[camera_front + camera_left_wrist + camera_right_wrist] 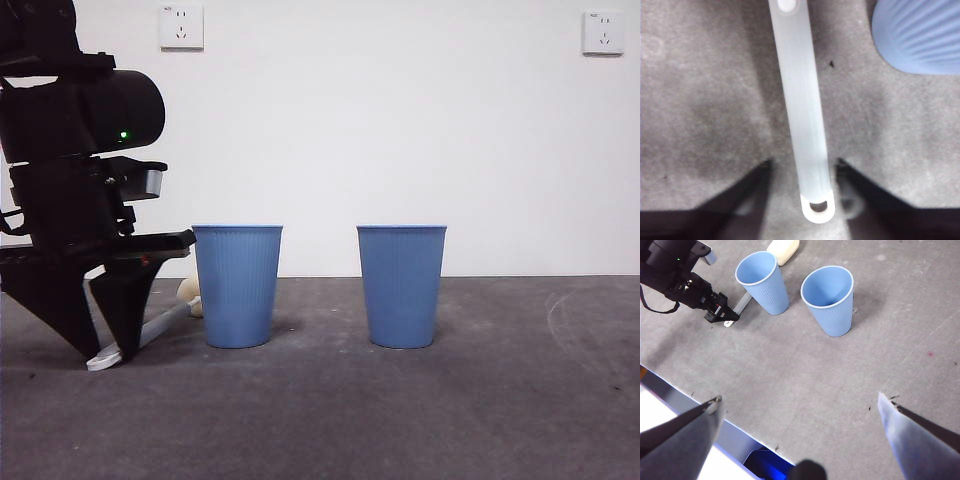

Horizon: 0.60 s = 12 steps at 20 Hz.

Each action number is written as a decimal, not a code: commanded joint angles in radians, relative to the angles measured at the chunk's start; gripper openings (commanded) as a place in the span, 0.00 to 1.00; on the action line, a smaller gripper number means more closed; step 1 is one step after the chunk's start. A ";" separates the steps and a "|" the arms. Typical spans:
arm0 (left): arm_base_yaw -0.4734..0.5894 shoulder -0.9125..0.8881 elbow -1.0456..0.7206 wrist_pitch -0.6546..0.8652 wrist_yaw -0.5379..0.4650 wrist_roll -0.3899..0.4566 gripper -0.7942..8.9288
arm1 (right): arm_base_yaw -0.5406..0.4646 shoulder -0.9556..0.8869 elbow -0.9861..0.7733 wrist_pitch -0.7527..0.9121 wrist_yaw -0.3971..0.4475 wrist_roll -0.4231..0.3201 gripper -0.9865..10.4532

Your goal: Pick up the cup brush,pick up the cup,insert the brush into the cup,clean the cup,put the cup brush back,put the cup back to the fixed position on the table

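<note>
The left gripper (pixel 802 165) stands with jaws apart astride the brush (pixel 802 110) handle, which lies flat on the table (pixel 400 420) beside one cup (pixel 237 285). The front and right wrist views show its sponge behind that cup. The right gripper (pixel 800 405) hangs spread wide above bare table, the second cup (pixel 830 300) ahead.

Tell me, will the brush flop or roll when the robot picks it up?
Probably not. The brush has a long flat handle that looks like stiff plastic, so it should stay straight and not roll. Its sponge head looks soft and light, so that end shouldn't droop much. The left gripper has a jaw on each side of the smooth handle, which might slip.
</note>
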<state>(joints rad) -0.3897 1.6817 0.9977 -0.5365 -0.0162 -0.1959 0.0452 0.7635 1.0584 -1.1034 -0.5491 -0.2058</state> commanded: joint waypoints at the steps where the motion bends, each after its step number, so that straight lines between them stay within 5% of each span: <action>1: -0.005 0.007 0.000 0.001 -0.003 -0.010 0.16 | 0.000 0.000 0.004 0.002 -0.002 0.004 0.61; 4: -0.005 0.007 0.001 0.000 -0.003 -0.011 0.07 | 0.000 0.000 0.004 0.003 -0.002 0.004 0.61; 12: 0.029 -0.022 0.001 -0.003 -0.002 -0.021 0.07 | 0.001 0.000 0.004 0.003 -0.002 0.004 0.61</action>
<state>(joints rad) -0.3653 1.6703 0.9977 -0.5377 -0.0158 -0.2134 0.0452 0.7635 1.0584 -1.1034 -0.5491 -0.2058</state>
